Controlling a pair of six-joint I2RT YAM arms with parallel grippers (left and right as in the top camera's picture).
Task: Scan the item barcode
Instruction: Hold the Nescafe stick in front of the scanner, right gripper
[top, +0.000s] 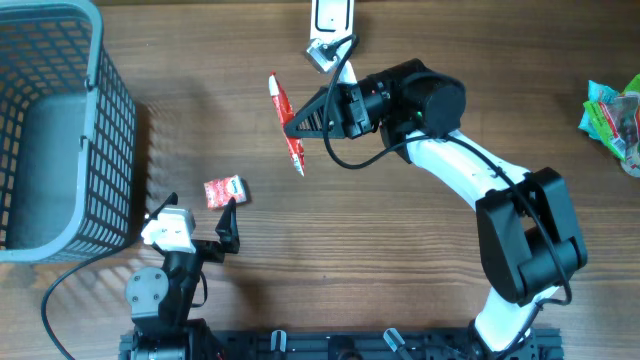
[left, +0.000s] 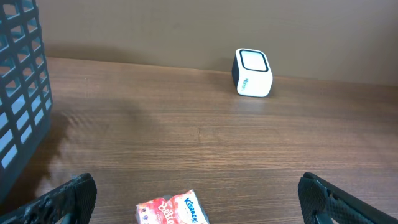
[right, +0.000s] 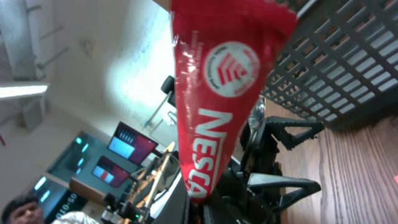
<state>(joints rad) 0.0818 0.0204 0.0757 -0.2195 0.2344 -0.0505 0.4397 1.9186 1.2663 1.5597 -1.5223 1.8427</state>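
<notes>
R gripper (top: 293, 125) pinched shut on flat, glossy red Nescafé stick sachet (top: 279, 100), gripped mid-length, up off wood-grain table (top: 400, 250), near white cube scanner (top: 328, 25). L gripper (top: 195, 218) fingers spread wide, holding nothing, beside small tissue pack (top: 224, 191).

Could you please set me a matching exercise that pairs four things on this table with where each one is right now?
Things:
1. red sachet
2. white scanner
3. tissue pack
4. grey basket

Places:
A. standing at the left side of the table
B. gripped in the right end effector, raised off the wood
C. at the far edge, beyond the sachet
D. lying flat on the wood, untouched

Pairs: 1-B, 2-C, 3-D, 4-A
</notes>
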